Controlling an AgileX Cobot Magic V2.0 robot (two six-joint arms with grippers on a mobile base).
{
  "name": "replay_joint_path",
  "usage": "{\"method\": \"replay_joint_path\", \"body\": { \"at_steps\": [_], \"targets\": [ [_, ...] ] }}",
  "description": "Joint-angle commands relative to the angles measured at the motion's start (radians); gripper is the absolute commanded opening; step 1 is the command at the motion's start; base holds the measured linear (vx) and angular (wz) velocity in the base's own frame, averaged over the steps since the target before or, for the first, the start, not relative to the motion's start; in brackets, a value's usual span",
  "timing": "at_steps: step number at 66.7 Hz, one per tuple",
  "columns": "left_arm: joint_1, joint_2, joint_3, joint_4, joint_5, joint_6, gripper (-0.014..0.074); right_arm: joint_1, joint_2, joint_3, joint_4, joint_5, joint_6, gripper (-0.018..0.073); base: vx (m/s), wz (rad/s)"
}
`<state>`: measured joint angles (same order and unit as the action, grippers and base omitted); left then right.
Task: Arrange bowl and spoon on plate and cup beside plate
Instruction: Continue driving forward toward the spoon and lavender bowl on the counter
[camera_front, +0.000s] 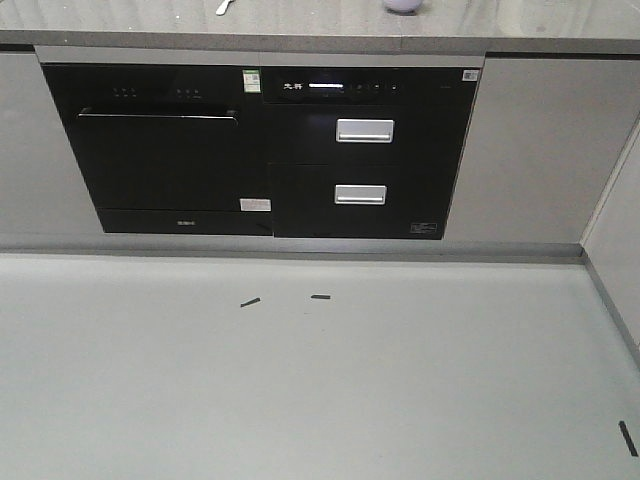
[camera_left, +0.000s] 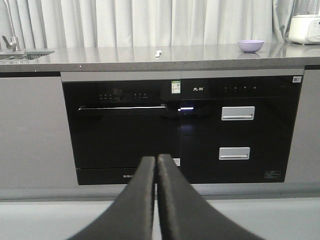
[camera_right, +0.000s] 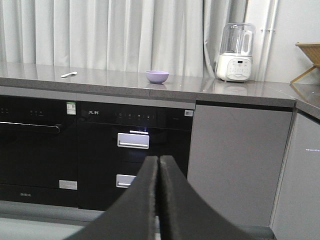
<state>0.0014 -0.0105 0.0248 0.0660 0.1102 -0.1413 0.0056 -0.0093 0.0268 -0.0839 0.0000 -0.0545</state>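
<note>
A small lavender bowl stands on the grey countertop, far from both arms. A pale spoon lies flat on the same counter, to the bowl's left. The plate and the cup are out of view. My left gripper is shut with nothing in it, low in front of the black oven. My right gripper is shut and empty too, facing the drawers below the counter. Neither gripper shows in the exterior view.
Under the counter sit a black built-in oven and two black drawers with silver handles. A white blender stands on the counter at the right, a sink with faucet at the far left. Grey floor lies in front.
</note>
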Motion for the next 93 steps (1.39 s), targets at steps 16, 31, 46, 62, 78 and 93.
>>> {"method": "replay_joint_path", "body": {
  "at_steps": [16, 31, 46, 62, 78, 93],
  "targets": [
    [0.0, 0.002, 0.031, 0.001, -0.07, -0.01, -0.0006, 0.002, -0.013, 0.017, -0.004, -0.077, -0.006, -0.0005, 0.05, 0.04],
    [0.0, 0.002, 0.031, 0.001, -0.07, -0.01, -0.0006, 0.002, -0.013, 0.017, -0.004, -0.077, -0.006, -0.0005, 0.05, 0.02],
    [0.0, 0.002, 0.031, 0.001, -0.07, -0.01, -0.0006, 0.002, -0.013, 0.017, -0.004, -0.077, -0.006, -0.0005, 0.04, 0.0],
    [0.0, 0.002, 0.031, 0.001, -0.07, -0.01, -0.0006, 0.002, -0.013, 0.017, -0.004, -0.077, -0.006, -0.0005, 0.04, 0.0],
    [0.0, 0.002, 0.031, 0.001, -0.07, -0.01, -0.0006, 0.002, -0.013, 0.017, -0.004, -0.077, -0.006, -0.0005, 0.05, -0.02],
    [0.0, 0.002, 0.031, 0.001, -0.07, -0.01, -0.0006, 0.002, -0.013, 0.017, -0.004, -0.077, -0.006, -0.0005, 0.07, -0.03]
  ]
}}
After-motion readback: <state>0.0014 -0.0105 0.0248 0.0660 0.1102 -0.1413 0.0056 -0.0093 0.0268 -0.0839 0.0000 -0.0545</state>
